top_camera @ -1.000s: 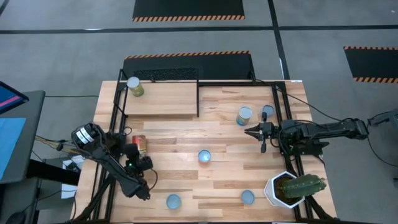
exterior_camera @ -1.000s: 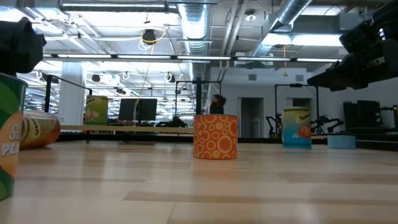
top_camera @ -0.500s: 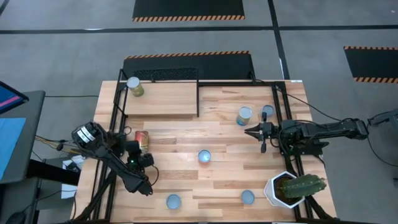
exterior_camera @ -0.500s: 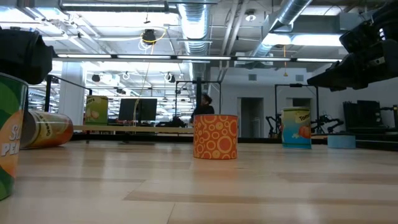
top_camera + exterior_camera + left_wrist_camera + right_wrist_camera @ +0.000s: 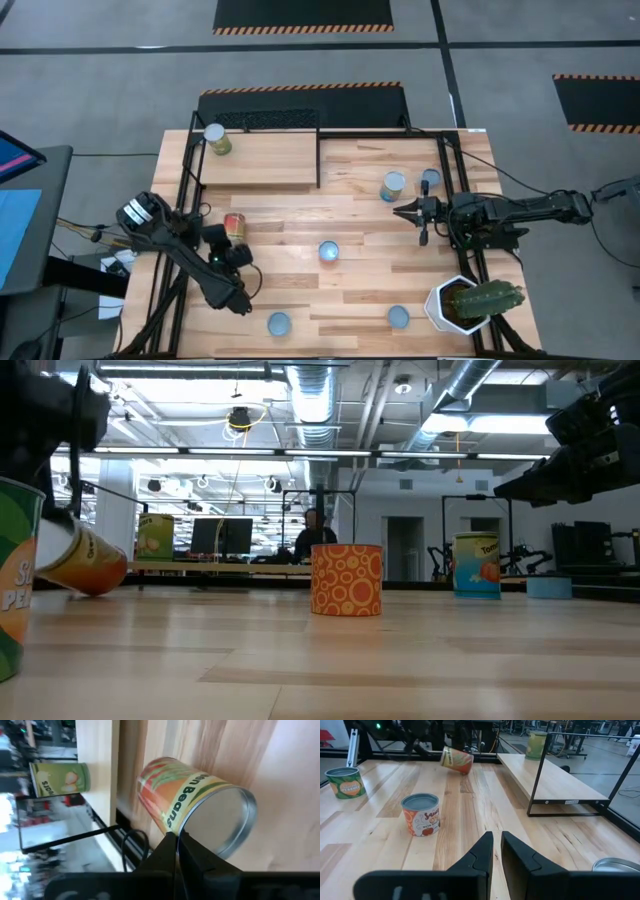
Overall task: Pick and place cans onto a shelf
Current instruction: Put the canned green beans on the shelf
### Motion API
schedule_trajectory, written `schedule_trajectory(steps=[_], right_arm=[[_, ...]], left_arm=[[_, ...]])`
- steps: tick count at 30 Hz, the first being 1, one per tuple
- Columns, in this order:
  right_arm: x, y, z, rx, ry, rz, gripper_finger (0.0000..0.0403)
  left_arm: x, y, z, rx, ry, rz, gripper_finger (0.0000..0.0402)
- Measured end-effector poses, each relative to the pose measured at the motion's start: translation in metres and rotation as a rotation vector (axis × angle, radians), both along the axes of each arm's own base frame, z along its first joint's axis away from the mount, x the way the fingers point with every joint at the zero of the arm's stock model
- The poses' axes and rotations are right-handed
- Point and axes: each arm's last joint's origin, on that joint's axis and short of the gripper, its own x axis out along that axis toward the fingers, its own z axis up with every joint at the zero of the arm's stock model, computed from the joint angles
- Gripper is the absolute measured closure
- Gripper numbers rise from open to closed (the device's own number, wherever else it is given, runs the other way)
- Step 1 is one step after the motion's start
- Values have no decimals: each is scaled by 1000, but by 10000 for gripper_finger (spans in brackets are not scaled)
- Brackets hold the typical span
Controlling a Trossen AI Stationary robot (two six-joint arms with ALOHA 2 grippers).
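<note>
The left gripper is being seen with its fingers pressed fully together, and the tipped green-bean can is being held by its rim between the fingertips, tilted off the tabletop. If that can is being attempted, the jaws are best being kept shut on its rim for the lift. The shelf, beyond the gripper, is already being occupied by one upright can.
</note>
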Motion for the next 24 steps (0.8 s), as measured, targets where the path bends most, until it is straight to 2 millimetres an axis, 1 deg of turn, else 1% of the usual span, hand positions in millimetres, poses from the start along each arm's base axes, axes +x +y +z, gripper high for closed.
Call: schedule_trajectory(steps=[2, 5, 10, 13, 17, 20, 24], right_arm=[[0, 0, 0, 0, 0, 0, 343], [0, 0, 0, 0, 0, 0, 343], [0, 0, 0, 1, 0, 0, 343], [0, 0, 0, 6, 0, -1, 343], [0, 0, 0, 36, -5, -7, 343], [0, 0, 0, 36, -5, -6, 343], [0, 0, 0, 45, -6, -8, 343]], left_arm=[[1, 3, 8, -21, -44, 18, 400], [0, 14, 25, -52, -116, 54, 400], [-2, 39, 56, -112, -243, 91, 400], [-5, 60, 75, -149, -296, 116, 400], [-10, 94, 95, -186, -336, 178, 401], [-16, 119, 107, -189, -374, 218, 401], [-21, 146, 120, -213, -451, 256, 401]])
